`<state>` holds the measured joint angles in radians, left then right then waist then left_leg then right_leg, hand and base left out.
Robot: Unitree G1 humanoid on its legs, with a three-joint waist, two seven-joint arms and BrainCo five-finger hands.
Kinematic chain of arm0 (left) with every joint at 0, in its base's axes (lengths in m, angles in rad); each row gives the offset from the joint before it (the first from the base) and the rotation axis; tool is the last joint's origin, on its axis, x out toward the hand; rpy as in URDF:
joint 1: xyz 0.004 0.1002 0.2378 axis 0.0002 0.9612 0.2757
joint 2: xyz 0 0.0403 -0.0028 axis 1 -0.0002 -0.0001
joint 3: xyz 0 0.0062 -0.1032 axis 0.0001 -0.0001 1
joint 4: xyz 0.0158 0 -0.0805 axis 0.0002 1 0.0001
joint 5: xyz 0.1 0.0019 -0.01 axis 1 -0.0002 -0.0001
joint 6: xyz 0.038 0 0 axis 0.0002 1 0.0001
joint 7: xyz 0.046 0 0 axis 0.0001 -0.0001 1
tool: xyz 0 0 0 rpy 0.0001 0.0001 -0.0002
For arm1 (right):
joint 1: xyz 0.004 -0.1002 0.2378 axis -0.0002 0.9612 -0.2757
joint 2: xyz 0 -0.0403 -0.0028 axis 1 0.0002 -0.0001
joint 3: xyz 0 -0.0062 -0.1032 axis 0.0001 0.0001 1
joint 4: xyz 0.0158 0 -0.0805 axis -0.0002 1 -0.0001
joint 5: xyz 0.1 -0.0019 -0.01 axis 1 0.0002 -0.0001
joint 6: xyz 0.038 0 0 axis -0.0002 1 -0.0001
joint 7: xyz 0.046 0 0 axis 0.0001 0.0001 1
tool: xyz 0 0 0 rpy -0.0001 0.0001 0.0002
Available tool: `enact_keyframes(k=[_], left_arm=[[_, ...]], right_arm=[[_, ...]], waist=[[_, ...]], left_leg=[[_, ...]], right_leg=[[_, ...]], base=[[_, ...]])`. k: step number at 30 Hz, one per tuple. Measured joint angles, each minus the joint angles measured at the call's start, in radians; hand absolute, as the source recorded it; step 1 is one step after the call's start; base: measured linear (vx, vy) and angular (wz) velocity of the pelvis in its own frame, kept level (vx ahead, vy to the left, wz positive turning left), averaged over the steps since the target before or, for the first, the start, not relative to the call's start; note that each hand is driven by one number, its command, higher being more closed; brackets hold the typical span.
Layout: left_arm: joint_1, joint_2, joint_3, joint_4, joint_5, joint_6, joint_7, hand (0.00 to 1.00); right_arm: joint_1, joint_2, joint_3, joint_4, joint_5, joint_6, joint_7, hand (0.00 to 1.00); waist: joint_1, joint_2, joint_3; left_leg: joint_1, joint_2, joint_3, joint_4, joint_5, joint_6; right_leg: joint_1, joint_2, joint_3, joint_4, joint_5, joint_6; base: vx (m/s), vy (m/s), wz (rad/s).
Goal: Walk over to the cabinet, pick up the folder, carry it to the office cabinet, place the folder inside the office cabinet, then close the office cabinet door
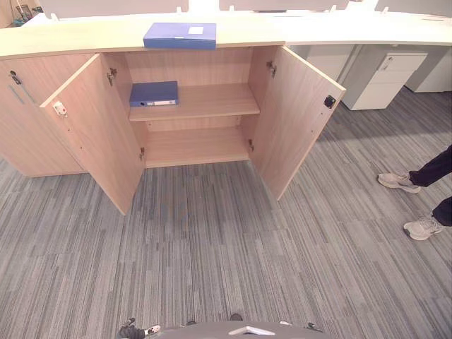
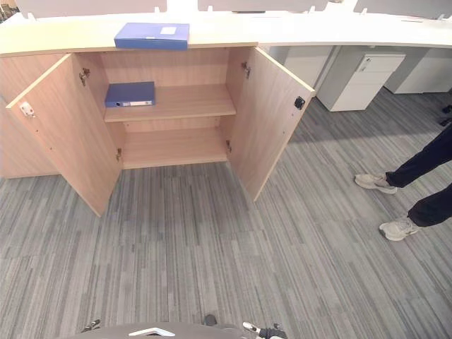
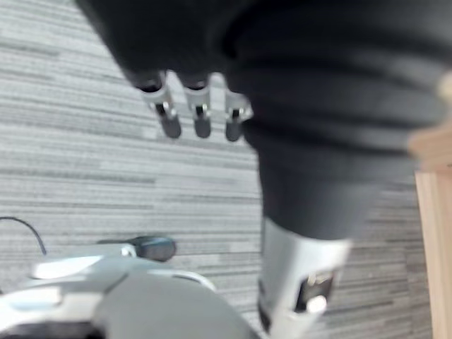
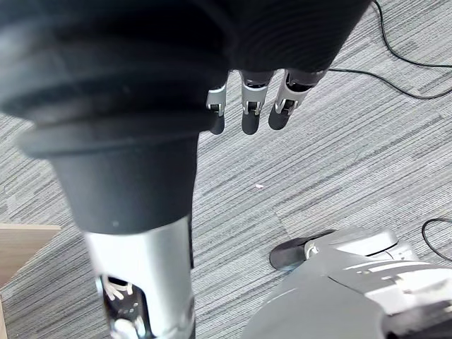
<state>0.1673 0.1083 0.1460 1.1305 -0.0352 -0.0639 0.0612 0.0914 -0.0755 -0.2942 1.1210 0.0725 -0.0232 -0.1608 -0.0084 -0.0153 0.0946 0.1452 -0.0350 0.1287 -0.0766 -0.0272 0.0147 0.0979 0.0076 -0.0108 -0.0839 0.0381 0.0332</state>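
The left hand (image 3: 200, 116) hangs down at the robot's side over the grey striped carpet (image 1: 226, 247). Its silver fingers with dark tips point down, side by side and nearly straight, and they hold nothing. The right hand (image 4: 253, 113) hangs down the same way over the carpet, with loose, nearly straight fingers and nothing in them. Both hands are well apart from the light wooden cabinet (image 1: 78, 37), which stands across the carpet with its left door (image 1: 95, 127) and right door (image 1: 293, 116) swung wide open. The light blue flat folder (image 1: 180, 35) lies on top of the cabinet, just above the open part. It has a small white label (image 1: 195, 30) on top, but the writing is too small to read. Inside, on the upper shelf (image 1: 212, 102), a dark blue folder (image 1: 153, 93) lies flat at the left end. The white strip (image 1: 164, 103) on its edge is also too small to read. A white drawer box (image 1: 385, 78) stands off to the right. A person's legs (image 1: 434, 169) in dark trousers and pale shoes stand on the carpet at the right.
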Motion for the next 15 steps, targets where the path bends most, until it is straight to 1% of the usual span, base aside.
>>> enact_keyframes(k=[4,5,6,7,8,9,10,11,12,13,14,15], left_arm=[[-0.012,0.003,-0.001,-0.001,-0.001,0.000,0.000,0.00],[-0.020,0.006,-0.001,-0.002,-0.002,0.000,0.000,0.00],[-0.022,0.006,-0.001,-0.003,-0.002,0.000,0.000,0.00],[-0.029,0.008,-0.001,-0.004,-0.002,0.000,0.001,0.00],[-0.036,0.007,-0.002,-0.013,-0.003,0.000,0.001,0.00],[-0.040,0.008,-0.003,-0.019,-0.003,0.000,0.001,0.00],[-0.050,0.010,-0.017,-0.022,-0.003,-0.002,0.001,0.00],[-0.057,0.012,-0.024,-0.022,-0.003,-0.002,0.001,0.00],[-0.058,0.013,-0.029,-0.023,-0.003,-0.003,0.001,0.00],[-0.066,0.010,-0.031,-0.022,-0.003,-0.005,0.002,0.00],[-0.075,0.013,-0.032,-0.022,-0.003,-0.005,0.002,0.00],[-0.078,0.014,-0.031,-0.022,-0.003,-0.005,0.002,0.00]], right_arm=[[-0.006,-0.001,0.000,0.000,0.002,0.000,-0.001,0.00],[-0.017,0.000,0.002,0.000,0.003,0.000,-0.001,0.00],[-0.019,0.001,0.003,0.000,0.003,0.000,-0.001,0.00],[-0.029,0.001,0.007,-0.003,0.004,0.000,-0.001,0.00],[-0.044,0.000,0.007,-0.005,0.005,-0.001,-0.001,0.00],[-0.048,-0.001,0.007,-0.006,0.006,-0.001,-0.001,0.00],[-0.058,-0.002,0.006,-0.007,0.010,-0.002,-0.001,0.00],[-0.059,-0.003,0.006,-0.010,0.011,-0.003,-0.001,0.00],[-0.058,-0.003,0.006,-0.014,0.012,-0.003,-0.001,0.00],[-0.057,-0.006,0.004,-0.028,0.013,-0.004,-0.001,0.00],[-0.058,-0.003,0.002,-0.046,0.017,-0.005,-0.001,0.00],[-0.058,-0.001,-0.002,-0.046,0.020,-0.008,-0.001,0.00]], waist=[[0.008,-0.005,0.010],[0.009,-0.009,0.023],[0.009,-0.010,0.024],[0.012,-0.012,0.026],[0.013,-0.009,0.035],[0.011,-0.007,0.044],[0.010,-0.006,0.053],[0.012,-0.007,0.057],[0.014,-0.006,0.059],[0.019,0.001,0.071],[0.020,0.005,0.084],[0.019,0.004,0.092]], left_leg=[[-0.029,0.000,0.013,0.006,-0.002,0.002],[-0.043,0.000,0.018,0.028,-0.018,0.003],[-0.049,0.000,0.021,0.035,-0.022,0.004],[-0.082,0.005,0.034,0.083,-0.050,0.009],[-0.111,0.010,0.038,0.138,-0.083,0.010],[-0.122,0.012,0.038,0.165,-0.100,0.011],[-0.141,0.014,0.039,0.204,-0.126,0.020],[-0.152,0.014,0.042,0.242,-0.154,0.029],[-0.154,0.015,0.043,0.258,-0.167,0.034],[-0.156,0.022,0.048,0.279,-0.186,0.040],[-0.135,0.022,0.050,0.284,-0.191,0.046],[-0.122,0.018,0.050,0.282,-0.196,0.051]], right_leg=[[-0.030,0.001,0.014,0.004,0.003,0.000],[-0.039,0.001,0.022,0.005,0.004,0.000],[-0.043,0.000,0.024,0.007,0.004,0.000],[-0.067,0.001,0.034,0.030,-0.004,0.006],[-0.098,0.002,0.040,0.082,-0.031,0.009],[-0.113,0.002,0.041,0.116,-0.050,0.011],[-0.145,0.000,0.043,0.189,-0.089,0.016],[-0.177,-0.004,0.043,0.271,-0.131,0.036],[-0.195,-0.008,0.036,0.318,-0.148,0.050],[-0.249,-0.009,0.010,0.451,-0.164,0.069],[-0.327,-0.024,-0.033,0.609,-0.183,0.055],[-0.351,-0.041,-0.058,0.673,-0.205,0.047]], base=[[-0.01,-0.008,-0.10],[-0.01,-0.001,-0.13],[-0.01,0.003,-0.19],[0.00,0.004,-0.22],[0.03,0.011,-0.20],[0.04,0.021,-0.11],[0.05,0.032,-0.06],[0.03,0.034,-0.07],[0.03,0.036,-0.13],[0.04,0.046,-0.11],[0.08,0.049,-0.10],[0.14,0.050,-0.03]])
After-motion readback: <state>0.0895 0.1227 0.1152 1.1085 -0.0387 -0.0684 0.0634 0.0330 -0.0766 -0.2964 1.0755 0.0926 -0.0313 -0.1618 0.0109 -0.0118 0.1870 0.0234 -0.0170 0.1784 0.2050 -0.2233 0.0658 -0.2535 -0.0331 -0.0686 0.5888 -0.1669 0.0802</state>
